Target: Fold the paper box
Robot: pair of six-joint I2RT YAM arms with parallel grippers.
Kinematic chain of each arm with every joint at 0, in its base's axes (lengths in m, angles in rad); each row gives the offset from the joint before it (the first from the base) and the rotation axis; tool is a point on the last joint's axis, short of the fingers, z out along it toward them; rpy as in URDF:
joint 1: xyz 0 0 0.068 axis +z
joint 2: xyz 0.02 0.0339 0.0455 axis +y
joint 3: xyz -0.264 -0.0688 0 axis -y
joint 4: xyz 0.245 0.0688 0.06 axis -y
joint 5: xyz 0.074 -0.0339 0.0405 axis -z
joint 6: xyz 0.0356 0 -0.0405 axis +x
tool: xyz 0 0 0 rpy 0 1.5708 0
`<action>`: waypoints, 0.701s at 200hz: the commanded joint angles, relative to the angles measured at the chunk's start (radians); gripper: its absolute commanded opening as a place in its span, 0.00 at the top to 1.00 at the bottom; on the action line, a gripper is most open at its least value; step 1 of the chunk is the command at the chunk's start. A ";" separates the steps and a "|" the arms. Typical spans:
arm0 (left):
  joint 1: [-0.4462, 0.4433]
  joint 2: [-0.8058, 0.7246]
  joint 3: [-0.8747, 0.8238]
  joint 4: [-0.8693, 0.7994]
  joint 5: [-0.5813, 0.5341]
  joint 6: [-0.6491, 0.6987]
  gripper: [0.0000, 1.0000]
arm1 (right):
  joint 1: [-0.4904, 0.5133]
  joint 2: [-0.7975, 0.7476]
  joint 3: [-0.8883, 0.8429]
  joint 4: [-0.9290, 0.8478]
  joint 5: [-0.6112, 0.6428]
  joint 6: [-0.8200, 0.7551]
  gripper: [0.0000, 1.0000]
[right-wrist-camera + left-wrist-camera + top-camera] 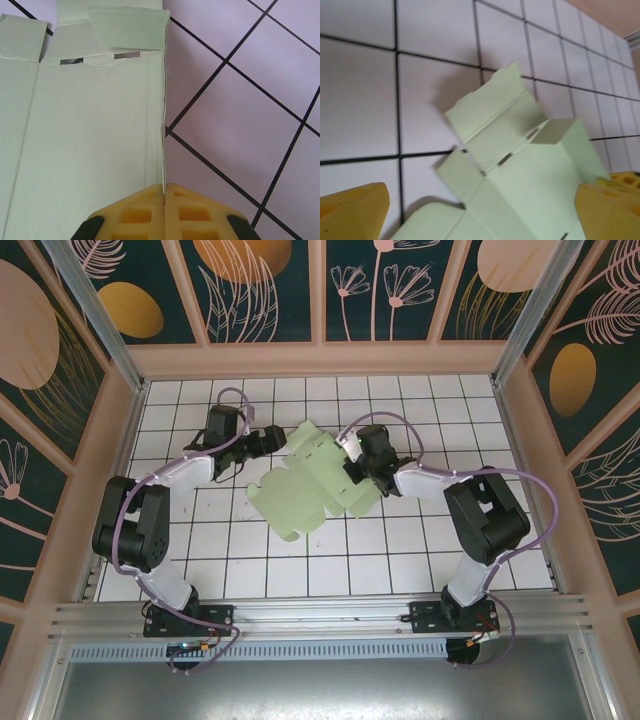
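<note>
The paper box is a pale mint-green creased cut-out lying mostly flat on the tiled floor, with some flaps lifted. My right gripper is at its right side, and in the right wrist view it is shut on the card's raised edge. At the cut-out's upper left corner, my left gripper stands open. In the left wrist view its yellow fingers are spread wide above the paper box, not touching it, and one small flap stands up.
White tiles with black lines cover the floor around the card. Peach side walls and a back wall enclose the area. A metal rail runs along the near edge by the arm bases.
</note>
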 commanded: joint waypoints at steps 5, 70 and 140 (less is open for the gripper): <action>0.003 0.013 -0.016 0.055 0.068 0.065 0.07 | -0.002 -0.067 -0.012 0.004 -0.099 0.030 1.00; 0.020 0.129 -0.015 0.083 0.161 0.092 0.10 | -0.062 -0.133 -0.049 0.022 -0.215 0.078 1.00; 0.020 0.218 -0.020 0.224 0.318 0.021 0.20 | -0.056 -0.110 -0.019 -0.004 -0.271 0.085 1.00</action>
